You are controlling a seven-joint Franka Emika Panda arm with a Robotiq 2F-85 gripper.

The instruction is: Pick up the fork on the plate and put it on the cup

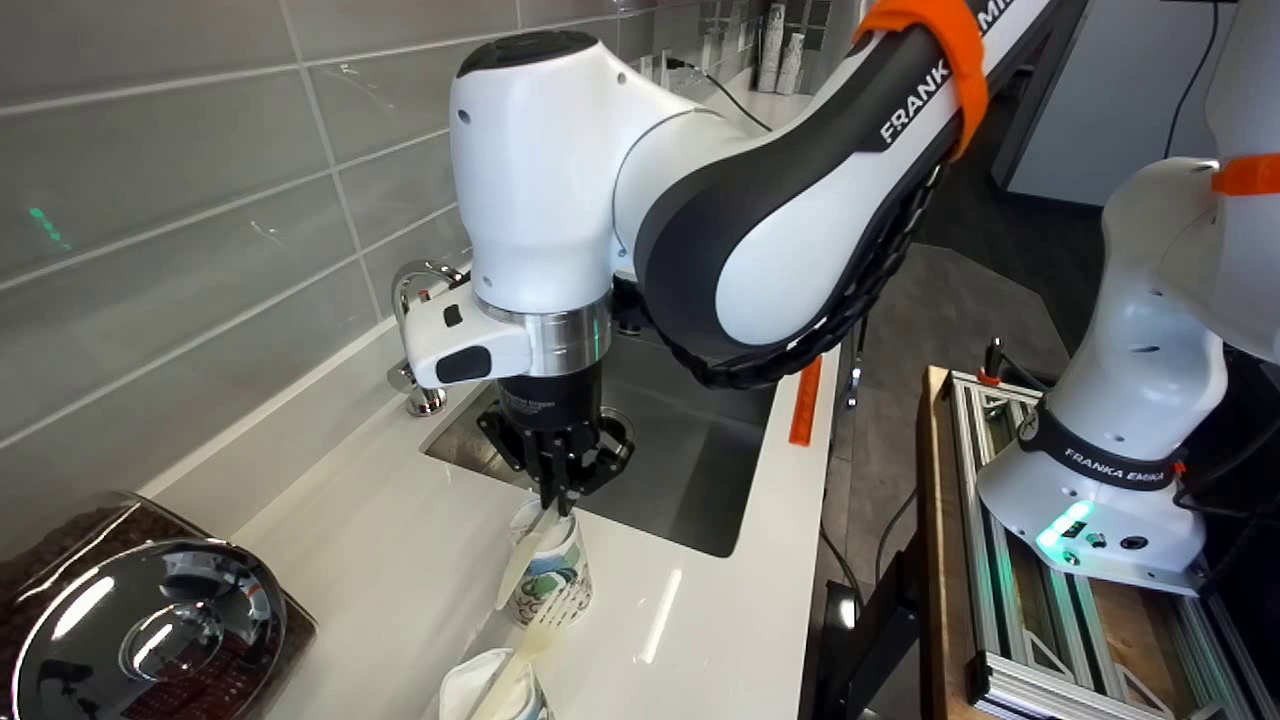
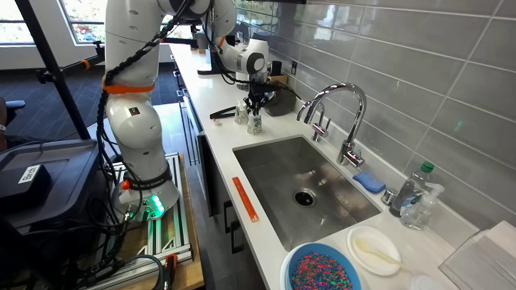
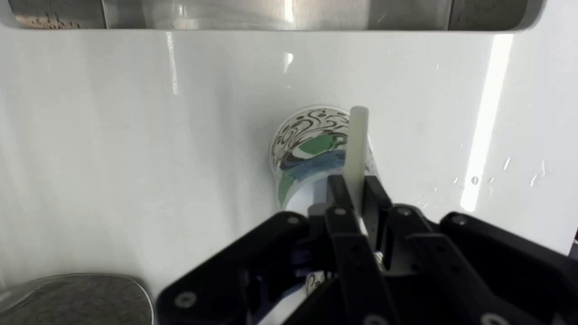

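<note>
Pinching the thin pale utensil [image 3: 356, 149], the end effector [image 3: 354, 181] does well to balance it level across the cup [image 3: 312, 141] before loosening slowly and rising straight up

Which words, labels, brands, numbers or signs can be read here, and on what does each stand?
"FRANKA EMIKA": black band on the robot's base.
"FRANK": arm link.
"MI", then cut off: same link, beyond the orange strap.
"Birch": white label on the black box.
Too small or blurred to read: arm sticker, print on the black wrist collar, any on the green-capped bottle.
</note>
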